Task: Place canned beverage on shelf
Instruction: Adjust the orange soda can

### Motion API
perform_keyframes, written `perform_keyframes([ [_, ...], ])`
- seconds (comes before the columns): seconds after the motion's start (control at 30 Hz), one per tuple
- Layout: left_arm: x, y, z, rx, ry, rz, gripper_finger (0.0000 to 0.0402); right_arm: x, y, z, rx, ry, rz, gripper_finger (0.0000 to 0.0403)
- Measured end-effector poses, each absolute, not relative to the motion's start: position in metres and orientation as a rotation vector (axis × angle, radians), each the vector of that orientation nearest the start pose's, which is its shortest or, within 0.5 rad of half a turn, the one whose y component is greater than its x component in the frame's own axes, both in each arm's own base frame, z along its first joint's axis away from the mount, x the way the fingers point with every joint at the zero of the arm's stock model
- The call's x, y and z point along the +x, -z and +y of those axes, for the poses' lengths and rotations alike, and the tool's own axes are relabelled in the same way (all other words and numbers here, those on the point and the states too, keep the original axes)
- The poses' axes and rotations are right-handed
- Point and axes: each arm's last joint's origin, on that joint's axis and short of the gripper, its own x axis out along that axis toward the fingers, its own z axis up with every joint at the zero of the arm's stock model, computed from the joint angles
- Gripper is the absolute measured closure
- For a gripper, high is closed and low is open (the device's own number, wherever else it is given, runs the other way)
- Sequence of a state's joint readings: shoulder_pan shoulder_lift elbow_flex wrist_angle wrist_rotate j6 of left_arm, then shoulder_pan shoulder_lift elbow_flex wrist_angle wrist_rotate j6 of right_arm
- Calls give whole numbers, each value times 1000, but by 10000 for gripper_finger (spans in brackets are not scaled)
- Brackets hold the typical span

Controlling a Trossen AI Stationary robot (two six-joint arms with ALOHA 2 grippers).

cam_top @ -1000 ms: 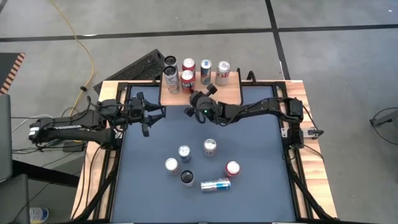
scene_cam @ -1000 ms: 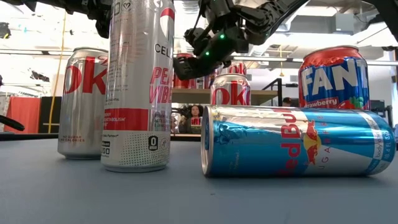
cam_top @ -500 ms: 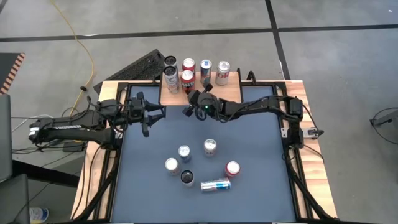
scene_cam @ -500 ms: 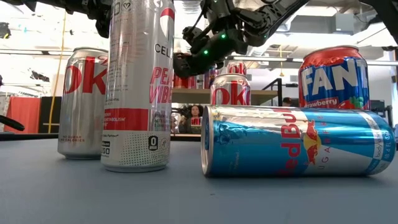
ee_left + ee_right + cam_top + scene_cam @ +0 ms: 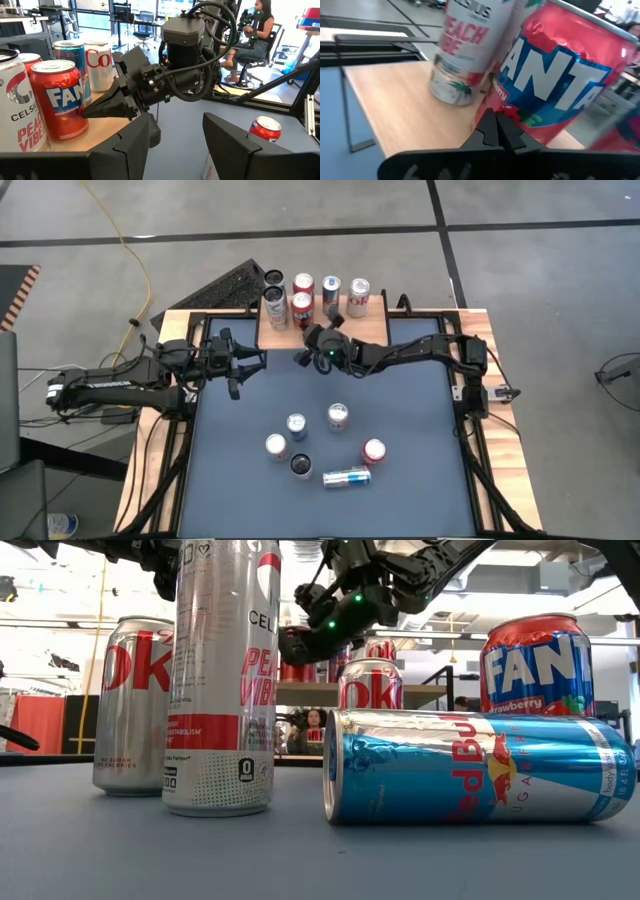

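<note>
- Light wood forms the top of the shelf (image 5: 322, 325), a low rack on thin black legs at the far edge of the worktop (image 5: 400, 420).
- We see six cans standing on the shelf: two tall white cans (image 5: 274, 308), a red Fanta can (image 5: 300, 310) beside them, and behind them a red can (image 5: 303, 285), a blue can (image 5: 331, 292) and a white cola can (image 5: 358, 295).
- We find the right tool (image 5: 301, 358) pinched fully closed and empty, its tips held at the front edge of the shelf, just before the red Fanta can (image 5: 560, 85).
- We cannot tell from any view whether the tips touch that can.
- We see the left tool (image 5: 250, 362) partly open and empty, hovering over the worktop's far left part, near the shelf's left end.
- We count six more cans mid-worktop, well apart from both tools: five upright and one blue can (image 5: 346, 477) lying on its side.
</note>
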State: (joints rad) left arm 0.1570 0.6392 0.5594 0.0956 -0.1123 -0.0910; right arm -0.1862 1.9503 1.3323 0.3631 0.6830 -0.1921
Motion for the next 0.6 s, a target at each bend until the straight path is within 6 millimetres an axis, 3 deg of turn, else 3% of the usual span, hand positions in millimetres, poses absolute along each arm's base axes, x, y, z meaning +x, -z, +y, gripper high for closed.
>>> perform_keyframes([
  [0.33,151,-303,27,-91,-268,-27,228,428,-229,-93,-264,871,384,403],
  [0.6,151,-303,27,-94,-268,-26,228,428,-232,-69,-329,860,430,403],
])
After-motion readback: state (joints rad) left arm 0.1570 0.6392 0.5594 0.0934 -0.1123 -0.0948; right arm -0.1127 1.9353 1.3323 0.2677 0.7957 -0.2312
